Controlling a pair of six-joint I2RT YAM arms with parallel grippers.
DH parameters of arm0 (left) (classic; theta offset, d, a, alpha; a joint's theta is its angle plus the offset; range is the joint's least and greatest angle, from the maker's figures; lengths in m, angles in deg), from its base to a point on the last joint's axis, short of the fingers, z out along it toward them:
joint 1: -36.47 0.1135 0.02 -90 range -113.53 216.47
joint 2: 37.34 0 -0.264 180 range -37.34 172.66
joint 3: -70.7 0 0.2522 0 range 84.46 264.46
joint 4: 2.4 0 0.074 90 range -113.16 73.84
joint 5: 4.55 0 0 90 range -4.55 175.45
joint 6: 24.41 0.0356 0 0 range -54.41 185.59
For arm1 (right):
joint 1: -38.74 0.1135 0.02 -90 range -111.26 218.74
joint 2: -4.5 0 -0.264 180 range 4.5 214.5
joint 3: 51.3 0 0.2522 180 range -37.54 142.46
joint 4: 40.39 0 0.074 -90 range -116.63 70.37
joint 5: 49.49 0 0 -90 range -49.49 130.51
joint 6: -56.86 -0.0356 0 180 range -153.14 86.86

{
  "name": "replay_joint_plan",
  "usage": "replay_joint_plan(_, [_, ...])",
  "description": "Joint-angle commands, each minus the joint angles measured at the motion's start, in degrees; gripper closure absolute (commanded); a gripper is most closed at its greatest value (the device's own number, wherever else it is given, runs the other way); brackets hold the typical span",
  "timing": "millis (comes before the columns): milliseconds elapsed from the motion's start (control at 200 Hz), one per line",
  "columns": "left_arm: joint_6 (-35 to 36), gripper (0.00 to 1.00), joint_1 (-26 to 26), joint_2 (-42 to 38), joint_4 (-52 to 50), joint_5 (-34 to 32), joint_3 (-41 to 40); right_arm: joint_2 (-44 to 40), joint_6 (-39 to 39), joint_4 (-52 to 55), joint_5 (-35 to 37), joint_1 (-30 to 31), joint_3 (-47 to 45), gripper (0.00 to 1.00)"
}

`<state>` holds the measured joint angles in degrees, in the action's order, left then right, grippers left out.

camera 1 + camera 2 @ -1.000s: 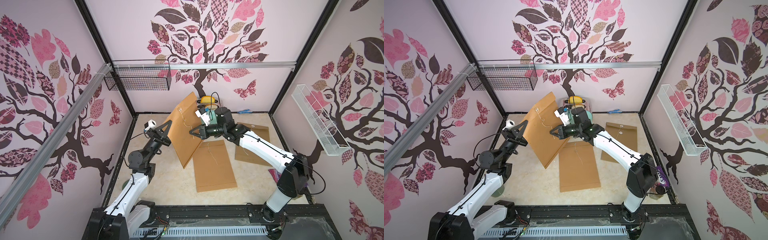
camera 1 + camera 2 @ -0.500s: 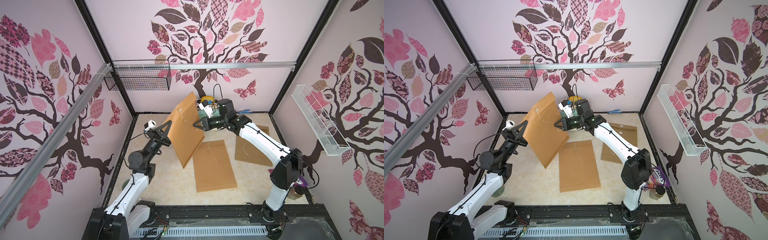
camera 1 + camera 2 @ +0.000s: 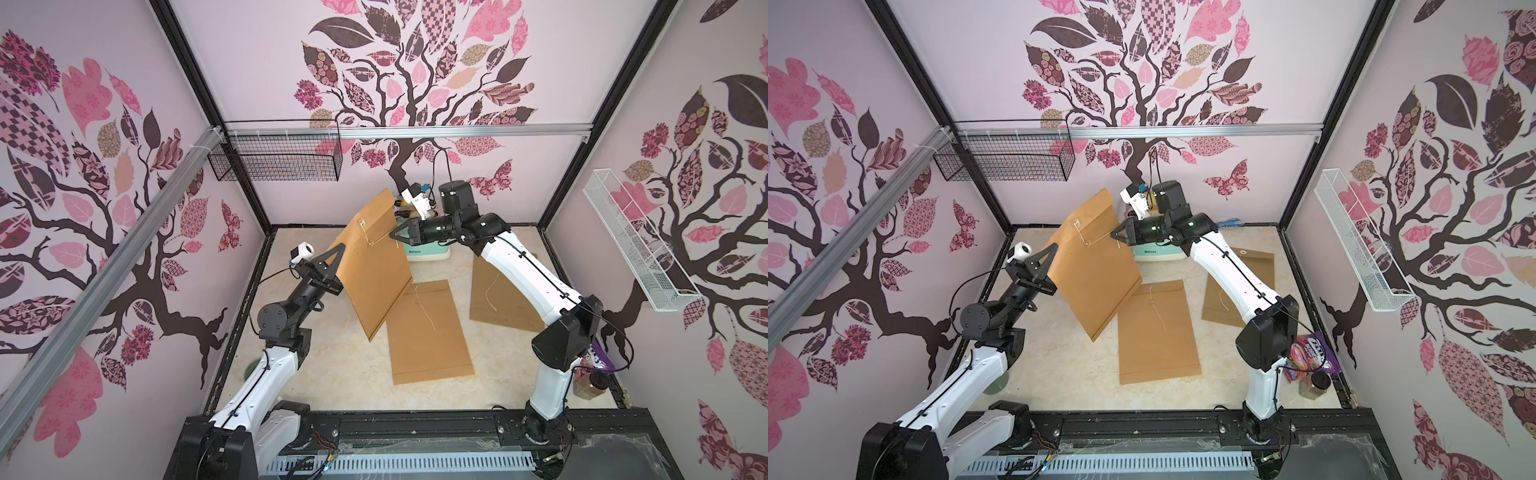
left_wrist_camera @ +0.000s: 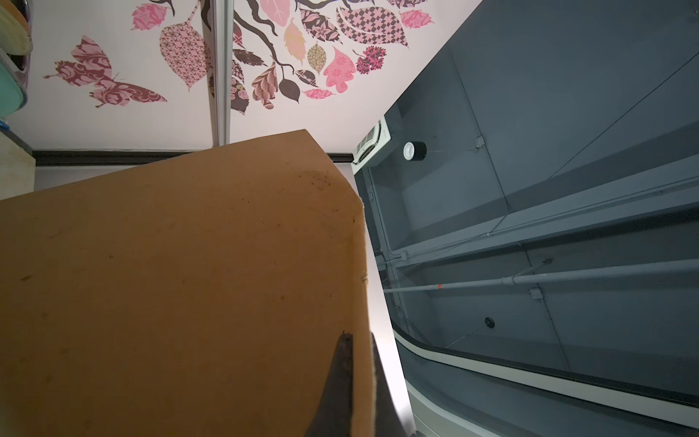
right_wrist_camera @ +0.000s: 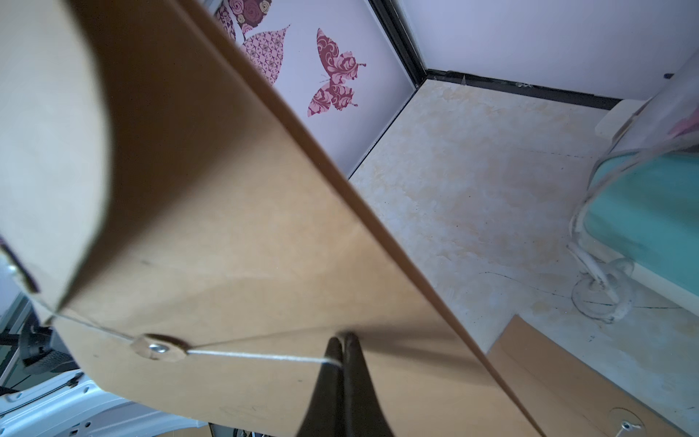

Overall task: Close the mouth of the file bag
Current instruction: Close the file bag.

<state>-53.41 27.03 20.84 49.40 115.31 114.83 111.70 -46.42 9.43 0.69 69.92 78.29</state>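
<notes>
In both top views, shows a flat brown kraft-paper file bag [image 3: 374, 270] lifted off the beige marbled table [image 3: 332, 374]. Hangs tilted toward the table's far edge, left of centre. Shows the left gripper [image 3: 338, 251] clamped on the bag's left edge, apparently to steady it in the air. Shows the right gripper [image 3: 391, 236] closed on a thin white string [image 3: 376, 240], drawn taut from the bag's face, probably ready for winding. Also shows two more brown paper bags [image 3: 428, 332] flat on the table, and a teal box [image 3: 428, 251] at the far edge.

In the left wrist view, shows black fingers [image 4: 340, 378] pinching the bag's edge from both sides.

In the right wrist view, shows the jaws pressed together on the string, just past a round paper fastener disc [image 5: 159, 347]. Shows the flap [image 5: 56, 151] bowing loosely over the bag's face. Judged: mouth not yet secured, winding around the disc left to do.
</notes>
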Motion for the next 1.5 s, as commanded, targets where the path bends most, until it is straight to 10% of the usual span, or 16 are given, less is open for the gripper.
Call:
replay_joint_plan(0, [-12.3, 1.00, -0.3, 0.1, 3.1, 0.3, -0.8, 0.3, -1.6, 1.3, -0.3, -0.2, 2.9, 1.00])
replay_joint_plan(1495, [-4.2, 1.00, -5.3, 2.8, -0.4, -0.9, -4.6, -2.3, -11.2, -7.2, -8.0, 4.1, -3.2, 1.00])
